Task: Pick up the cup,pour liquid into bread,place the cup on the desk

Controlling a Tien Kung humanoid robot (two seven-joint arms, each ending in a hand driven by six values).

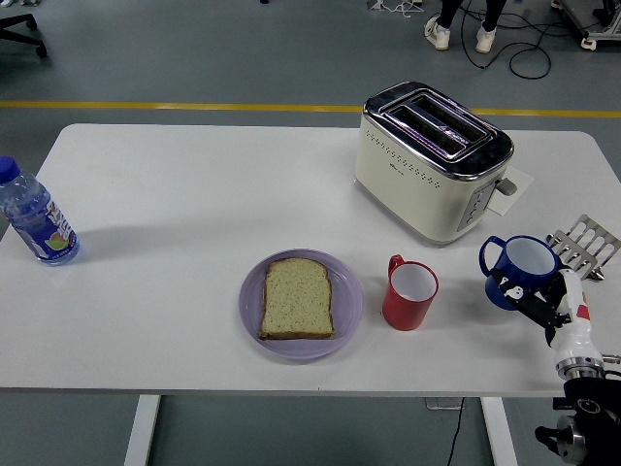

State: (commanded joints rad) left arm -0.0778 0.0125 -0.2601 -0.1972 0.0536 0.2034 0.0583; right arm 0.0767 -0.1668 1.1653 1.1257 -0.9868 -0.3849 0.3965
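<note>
Blue cup gripped by R hand, beside red mug.

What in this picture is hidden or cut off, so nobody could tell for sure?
- Blue cup: from the head view its inside shows only white, so any liquid is unclear.
- Right hand: its fingers are partly behind the cup.
- Right arm: cut off by the bottom-right corner.
- Person: only feet show, top edge.

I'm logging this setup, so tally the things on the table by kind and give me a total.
Cups: 2, the red cup and the blue cup held by the right hand
Water bottle: 1
Toaster: 1
Purple plate: 1
Bread slice: 1
Metal rack: 1
Total: 7
</note>
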